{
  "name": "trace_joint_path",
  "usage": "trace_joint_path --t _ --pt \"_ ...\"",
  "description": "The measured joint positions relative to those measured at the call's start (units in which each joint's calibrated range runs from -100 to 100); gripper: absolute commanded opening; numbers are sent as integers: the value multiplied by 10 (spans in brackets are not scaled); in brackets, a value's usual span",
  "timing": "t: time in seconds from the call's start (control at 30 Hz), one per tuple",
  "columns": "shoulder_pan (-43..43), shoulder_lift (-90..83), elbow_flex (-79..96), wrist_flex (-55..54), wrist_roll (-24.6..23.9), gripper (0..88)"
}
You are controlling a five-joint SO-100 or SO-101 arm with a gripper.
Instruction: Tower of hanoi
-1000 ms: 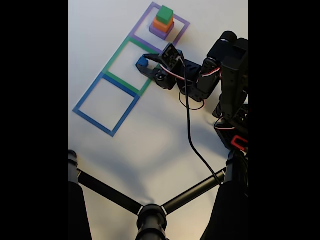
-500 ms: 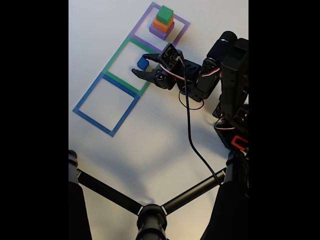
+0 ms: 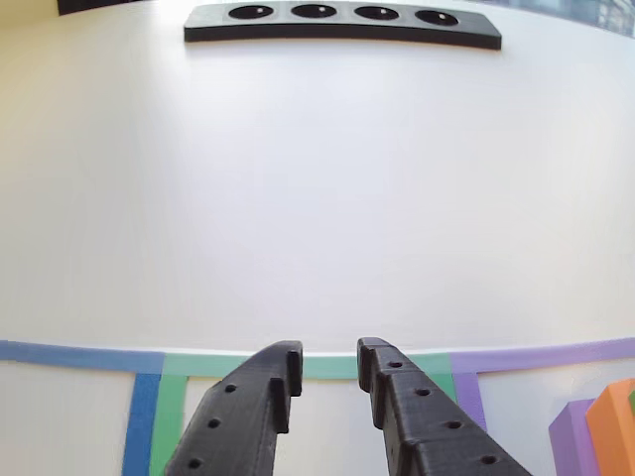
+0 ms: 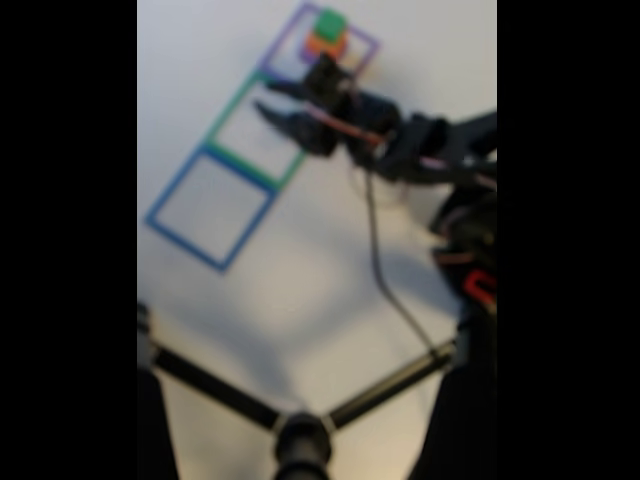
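Observation:
In the blurred fixed view my gripper (image 4: 264,95) stands open over the far part of the green tape square (image 4: 228,112). Beside it is the purple tape square (image 4: 283,40). In that square stands a stack with a green block (image 4: 329,22) on an orange block (image 4: 325,44). The other view shows the gripper (image 3: 327,352) from behind, its two black fingers (image 3: 263,397) apart with nothing between them. They hang above the green tape (image 3: 213,365). A purple block (image 3: 568,436) and an orange block (image 3: 613,426) sit at the lower right edge.
The blue tape square (image 4: 175,183) lies nearer the camera than the green one. A black tripod (image 4: 300,440) crosses the bottom of the fixed view, and the arm's body and cable (image 4: 440,150) fill the right. A black strip with holes (image 3: 342,25) lies at the table's far edge.
The gripper opened and left a small blue cube in the green square. It has since swung toward the purple square. The fixed view is now blurred and the blue cube no longer shows.

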Motion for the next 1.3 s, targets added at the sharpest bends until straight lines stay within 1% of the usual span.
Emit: trace_joint_path --t 0.03,0.13,0.17,0.27,0.43,0.63,0.7,0.77,0.9,1.03,1.13,1.3 --pt "-4 -31 -1 31 -8 1" --pt "-17 -122 -6 126 -8 1" --pt "-17 -150 -8 156 0 1" --pt "-17 -232 -23 249 -4 1" --pt "-29 -334 -119 450 0 1" --pt "34 -382 -335 781 0 4" --pt "67 -388 -404 880 0 5" --pt "105 -394 -454 955 0 7" --pt "173 -409 -494 1014 0 20" --pt "209 -411 -495 1039 0 89" --pt "226 -429 -469 1040 -4 136" --pt "257 -454 -414 1012 0 176"
